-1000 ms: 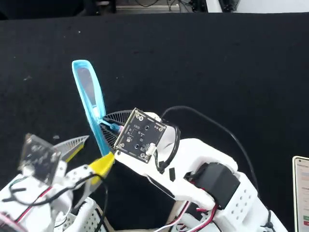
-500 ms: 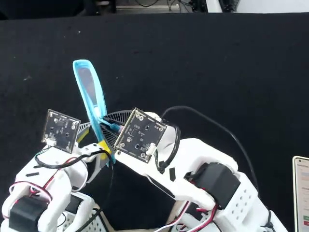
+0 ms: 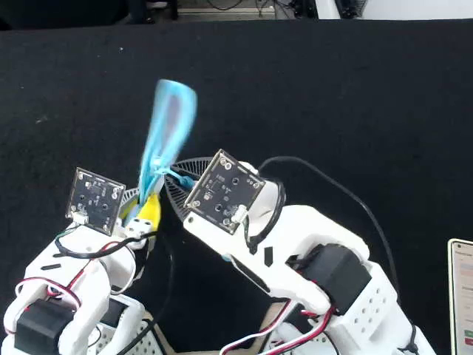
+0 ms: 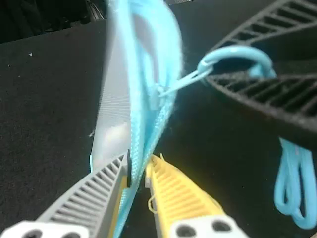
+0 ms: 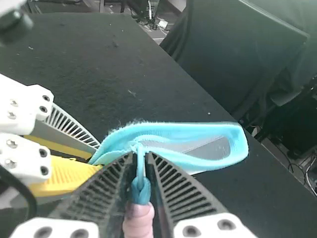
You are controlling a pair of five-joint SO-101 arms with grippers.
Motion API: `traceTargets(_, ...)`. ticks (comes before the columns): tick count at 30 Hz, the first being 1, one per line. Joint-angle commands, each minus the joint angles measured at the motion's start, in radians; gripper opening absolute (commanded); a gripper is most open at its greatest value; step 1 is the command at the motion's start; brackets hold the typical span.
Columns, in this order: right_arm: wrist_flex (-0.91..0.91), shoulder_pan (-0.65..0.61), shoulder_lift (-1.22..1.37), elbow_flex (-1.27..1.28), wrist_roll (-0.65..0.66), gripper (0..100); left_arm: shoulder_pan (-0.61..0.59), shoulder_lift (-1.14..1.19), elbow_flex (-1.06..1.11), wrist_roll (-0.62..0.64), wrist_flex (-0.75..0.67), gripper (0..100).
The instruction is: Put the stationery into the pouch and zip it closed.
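Turquoise pouch (image 3: 168, 127), contents unseen, between left gripper (image 4: 137, 171) and right gripper (image 5: 141, 157)

This looks like a robotics lab or workshop bench. The tabletop (image 3: 369, 96) is covered in black cloth. Two white printed arms (image 3: 318, 251) carry bare camera boards (image 3: 224, 191) and loose wiring (image 3: 325, 185). A dark drape (image 5: 233, 54) hangs behind, and cables (image 5: 151, 20) lie beyond the tabletop's edge.

Lighting is even and diffuse, apparently from overhead. The black table (image 3: 355, 89) absorbs light and shows no distinct shadows. The white arm housings (image 3: 318, 244) are bright, nearly washed out. The pouch (image 4: 116, 89) panel shows mild glare. The far background is dim.
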Motion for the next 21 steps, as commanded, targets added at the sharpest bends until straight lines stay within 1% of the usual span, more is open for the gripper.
traceTargets(1,-0.031,0.017,-0.008,-0.005,0.009,1.1,-0.016,0.002,-0.016,0.006,-0.009,3)
traceTargets(3,-0.031,0.023,-0.008,-0.005,0.009,1.1,-0.016,0.002,-0.018,0.003,0.005,3)
traceTargets(8,-0.051,0.107,-0.002,-0.001,0.009,1.1,-0.016,0.002,-0.018,-0.098,0.069,3)
traceTargets(11,-0.132,0.170,-0.002,0.028,0.009,1.1,-0.010,-0.031,-0.013,-0.124,0.112,3)
traceTargets(15,-0.270,0.238,-0.001,0.108,0.009,1.1,-0.016,-0.163,-0.007,-0.172,0.133,3)
traceTargets(19,-0.356,0.279,-0.001,0.180,0.009,1.1,-0.018,-0.298,0.021,-0.203,0.167,3)
traceTargets(21,-0.385,0.288,-0.001,0.205,0.008,1.1,-0.018,-0.296,0.059,-0.201,0.167,3)
